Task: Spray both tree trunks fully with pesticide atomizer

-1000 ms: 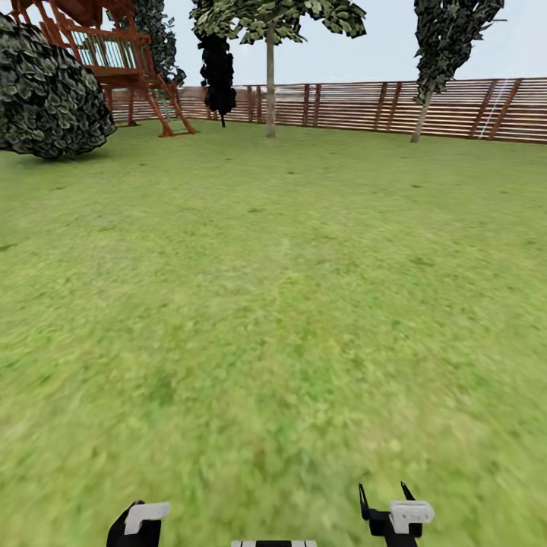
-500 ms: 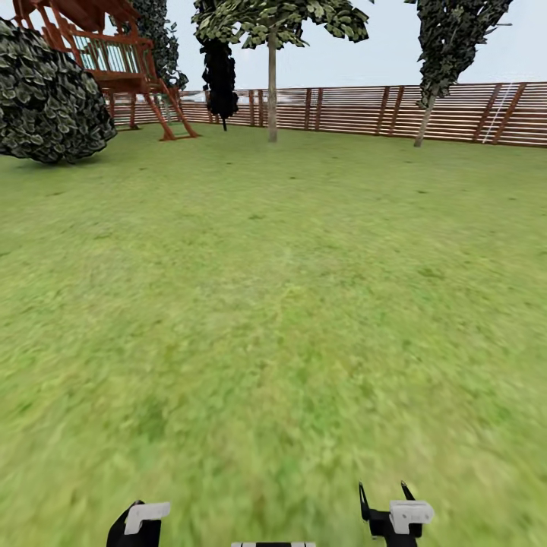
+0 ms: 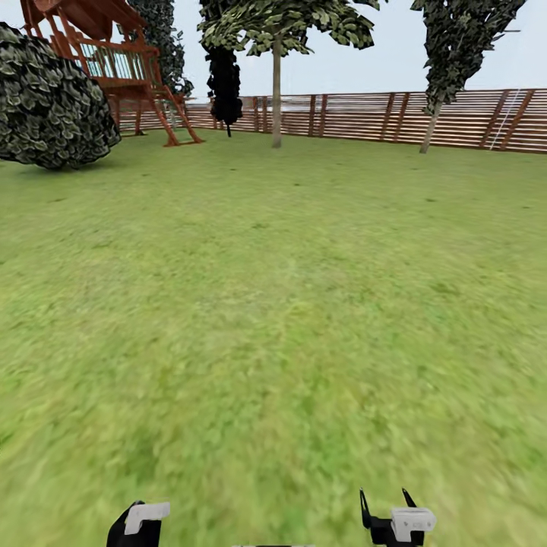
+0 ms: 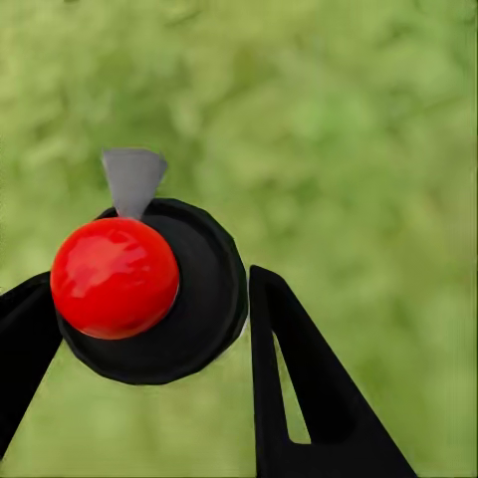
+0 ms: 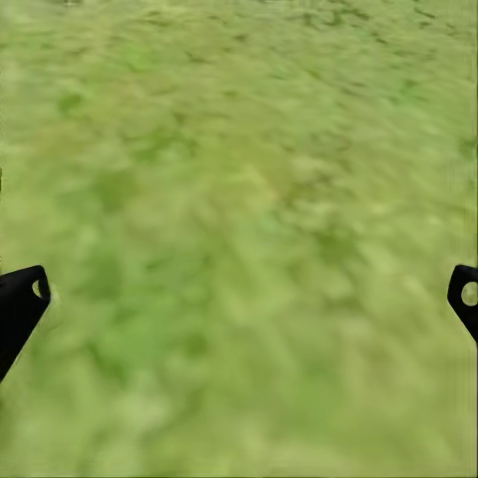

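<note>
Holding a dark round thing, my left gripper (image 4: 149,281) has its two black fingers (image 4: 299,398) pressed on both sides of it. It has a red knob on top and a small grey nozzle, and I take it for the pesticide atomizer (image 4: 204,299), so the picking up looks done. In the head view the left gripper (image 3: 138,523) is at the bottom edge, left of the middle, and there I cannot make out the bottle. My right gripper (image 3: 384,498) is at the bottom edge, right of the middle; its fingers stand wide apart with nothing between them, and its own camera looks between them at bare grass (image 5: 239,199).

Around both grippers is only the green floor (image 3: 273,304). No white specks of pesticide are visible anywhere. The two trees are far away, at the top of the frame before the wooden fence (image 3: 357,115): one trunk (image 3: 276,99) near the upper middle, the other trunk (image 3: 431,128) at the upper right, a little tilted. A round dark bush (image 3: 49,99) and a red play frame (image 3: 114,64) are at the upper left.

I judge this step is the drive to the first tree. Next I must cross the lawn toward the middle trunk, stop near it, and raise the left arm so the nozzle faces the bark.
</note>
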### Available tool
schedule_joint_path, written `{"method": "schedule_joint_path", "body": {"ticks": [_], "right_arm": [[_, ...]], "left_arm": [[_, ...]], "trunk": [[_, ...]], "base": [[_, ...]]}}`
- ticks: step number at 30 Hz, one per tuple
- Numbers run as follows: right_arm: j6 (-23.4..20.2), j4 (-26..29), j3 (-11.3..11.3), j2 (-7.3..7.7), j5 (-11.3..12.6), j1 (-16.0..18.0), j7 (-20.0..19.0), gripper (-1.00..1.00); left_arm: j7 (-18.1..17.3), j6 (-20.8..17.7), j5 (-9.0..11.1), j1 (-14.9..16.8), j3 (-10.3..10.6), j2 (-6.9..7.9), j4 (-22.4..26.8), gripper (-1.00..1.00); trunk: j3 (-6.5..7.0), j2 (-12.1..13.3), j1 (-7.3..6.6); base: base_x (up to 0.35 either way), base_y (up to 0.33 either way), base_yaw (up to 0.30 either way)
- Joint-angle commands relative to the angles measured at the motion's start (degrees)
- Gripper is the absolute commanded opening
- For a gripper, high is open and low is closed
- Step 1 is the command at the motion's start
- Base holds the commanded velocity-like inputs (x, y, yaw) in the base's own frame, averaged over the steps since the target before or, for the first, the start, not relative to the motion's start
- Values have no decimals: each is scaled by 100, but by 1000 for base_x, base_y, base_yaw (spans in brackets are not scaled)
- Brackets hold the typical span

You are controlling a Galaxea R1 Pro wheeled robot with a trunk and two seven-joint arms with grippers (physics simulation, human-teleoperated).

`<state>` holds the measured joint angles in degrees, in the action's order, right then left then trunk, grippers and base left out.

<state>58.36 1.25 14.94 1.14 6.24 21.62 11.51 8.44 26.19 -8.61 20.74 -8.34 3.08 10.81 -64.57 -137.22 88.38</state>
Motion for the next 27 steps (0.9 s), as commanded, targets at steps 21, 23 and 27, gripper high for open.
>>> {"method": "schedule_joint_path", "body": {"ticks": [21,23,27], "right_arm": [[72,4,-2,0,18,-563,0,100],[71,0,-7,2,11,-567,0,100],[70,-2,-9,4,9,-567,0,100]], "left_arm": [[0,17,-9,0,6,-18,-8,-100],[0,17,-9,0,4,-18,-8,-100],[0,17,-9,0,3,-18,-8,-100]], "trunk": [[20,0,0],[20,0,0],[20,0,0]], "base": [[336,-16,29],[306,-128,0],[306,-130,0]]}}
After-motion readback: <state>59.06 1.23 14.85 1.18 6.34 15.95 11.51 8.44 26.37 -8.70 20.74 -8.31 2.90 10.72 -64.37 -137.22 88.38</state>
